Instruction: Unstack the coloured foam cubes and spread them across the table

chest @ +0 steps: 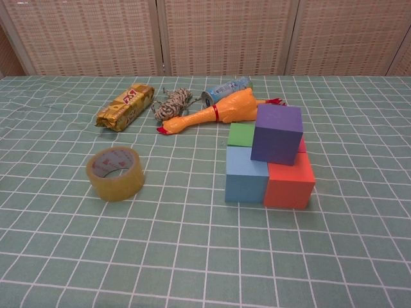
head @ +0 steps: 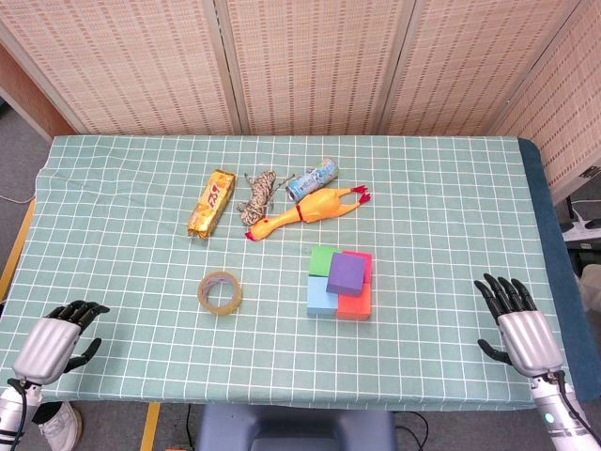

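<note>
A purple cube (head: 346, 273) (chest: 277, 134) sits on top of a square of cubes near the table's middle. Under it are a green cube (head: 323, 259) (chest: 241, 135), a light blue cube (head: 321, 298) (chest: 245, 174), an orange-red cube (head: 355, 305) (chest: 289, 183) and a pink one (head: 362, 258) mostly hidden behind. My left hand (head: 54, 340) rests at the near left edge, holding nothing, its fingers loosely curled. My right hand (head: 516, 323) lies at the near right edge with its fingers spread. Both hands are far from the cubes; the chest view shows neither.
A roll of clear tape (head: 219, 292) (chest: 116, 172) lies left of the cubes. Behind them are a rubber chicken (head: 305, 212) (chest: 215, 111), a coil of rope (head: 258, 193) (chest: 171, 102), a gold snack packet (head: 210, 202) (chest: 126, 106) and a small tin (head: 313, 177) (chest: 225, 88).
</note>
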Motion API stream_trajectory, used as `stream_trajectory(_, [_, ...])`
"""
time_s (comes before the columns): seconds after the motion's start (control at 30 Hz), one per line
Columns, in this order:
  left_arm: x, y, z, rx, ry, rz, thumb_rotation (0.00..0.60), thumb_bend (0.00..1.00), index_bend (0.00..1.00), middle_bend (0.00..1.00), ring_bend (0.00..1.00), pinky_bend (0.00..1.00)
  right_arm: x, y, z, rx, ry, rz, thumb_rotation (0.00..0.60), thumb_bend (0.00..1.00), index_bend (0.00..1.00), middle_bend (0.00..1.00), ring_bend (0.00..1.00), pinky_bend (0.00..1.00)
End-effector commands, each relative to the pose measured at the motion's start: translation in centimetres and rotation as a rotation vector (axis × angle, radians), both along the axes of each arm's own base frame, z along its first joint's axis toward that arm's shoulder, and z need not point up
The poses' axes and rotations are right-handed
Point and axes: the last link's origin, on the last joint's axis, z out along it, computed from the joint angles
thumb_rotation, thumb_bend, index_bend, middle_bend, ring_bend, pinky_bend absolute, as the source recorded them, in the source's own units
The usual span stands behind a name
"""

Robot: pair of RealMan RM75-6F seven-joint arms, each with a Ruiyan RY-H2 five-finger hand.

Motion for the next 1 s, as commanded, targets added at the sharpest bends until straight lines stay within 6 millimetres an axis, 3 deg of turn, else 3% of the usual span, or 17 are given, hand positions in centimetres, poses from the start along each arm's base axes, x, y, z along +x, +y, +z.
stream_trajectory(0.03, [0.1, 0.0, 0.0, 0.002, -0.002, -0.003, 0.600, 0.38, 0.29, 0.31, 0.26, 0.43, 0.0, 0.0, 0.0, -0.002, 0.000, 0.002, 0.600, 0.12, 0.04, 0.00, 0.00, 0.06])
stream_trajectory(0.6, [-0.2, 0.1, 0.0, -0.011, -0.008, 0.012, 0.600, 0.38, 0.30, 0.31, 0.26, 0.43, -0.1, -0.7, -0.3, 0.031, -0.032, -0.014, 0.600, 0.12, 0.03, 0.00, 0.00, 0.07])
stream_trajectory(0.8, [0.3, -0.4, 0.1, -0.018, -0.025, -0.007, 0.600, 0.38, 0.30, 0.31, 0.26, 0.43, 0.7, -0.2, -0.7, 0.012, -0.112, 0.102, 0.600, 0.12, 0.00, 0.00, 0.00, 0.07])
stream_trajectory(1.0, [0.1, -0.2, 0.0, -0.017, -0.016, 0.007, 0.600, 0.38, 0.30, 0.31, 0.26, 0.43, 2.9, -1.9, -2.5, 0.028, -0.207, 0.244, 0.600, 0.10, 0.00, 0.00, 0.00, 0.07])
